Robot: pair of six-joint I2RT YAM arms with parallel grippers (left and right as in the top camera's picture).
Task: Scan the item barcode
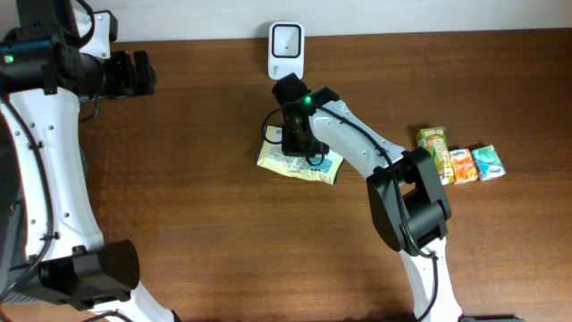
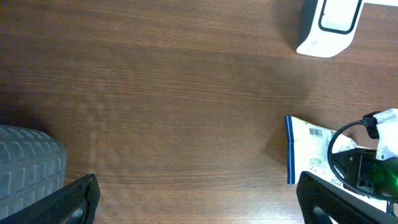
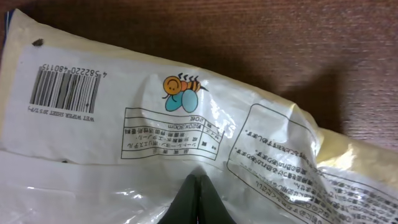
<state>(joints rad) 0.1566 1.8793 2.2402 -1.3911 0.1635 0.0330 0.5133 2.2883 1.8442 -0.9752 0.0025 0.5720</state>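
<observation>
The item is a flat yellow-and-white wet wipe pack lying on the wooden table in front of the white barcode scanner. Its barcode faces up at the pack's upper left in the right wrist view. My right gripper is shut, its fingertips pinching the pack's wrinkled film; from overhead it stands over the pack. My left gripper hovers open at the far left, nothing between its fingers. The left wrist view shows the pack and the scanner at its right.
Three small drink cartons, green, orange and teal, lie in a row at the right. A grey ribbed object sits at the lower left of the left wrist view. Bare wood lies between the arms.
</observation>
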